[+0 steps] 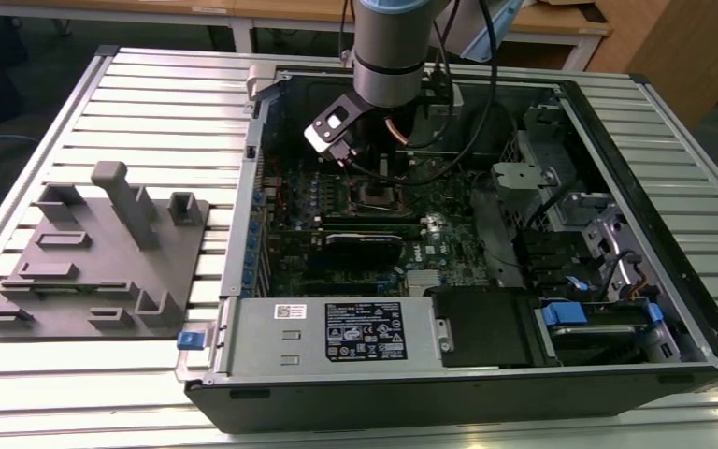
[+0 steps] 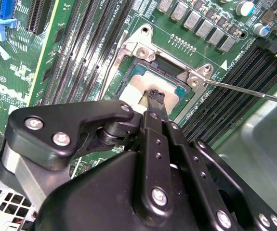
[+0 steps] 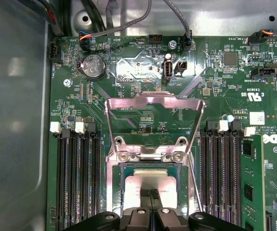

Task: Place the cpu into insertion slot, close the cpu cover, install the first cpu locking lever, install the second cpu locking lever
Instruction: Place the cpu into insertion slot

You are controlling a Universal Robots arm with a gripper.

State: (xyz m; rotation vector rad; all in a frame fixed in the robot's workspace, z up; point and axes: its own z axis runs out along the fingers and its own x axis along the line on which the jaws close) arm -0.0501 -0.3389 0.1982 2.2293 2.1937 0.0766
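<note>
The cpu [image 3: 150, 182], a small square chip with a dull silver top, lies inside the insertion slot [image 3: 113, 185] on the green board. My gripper [image 3: 151, 198] is shut with its tips together, right over the middle of the cpu; I cannot tell whether they touch it. Nothing shows between the fingers. In the second wrist view the gripper [image 2: 155, 96] stands over the cpu [image 2: 140, 89]. The cpu cover [image 3: 155, 100], a thin silvery frame, is swung open and stands up beyond the socket. A thin locking lever [image 2: 246, 89] sticks out to one side. In the exterior view the arm [image 1: 391, 56] reaches down to the slot [image 1: 374, 195].
Long black memory slots [image 3: 75, 178] flank the socket on both sides. A black-labelled power supply box [image 1: 334, 329] sits at the case's near edge, with drive bays [image 1: 583, 253] at the exterior view's right. A grey moulded fixture [image 1: 97, 253] lies on the slatted table at the left.
</note>
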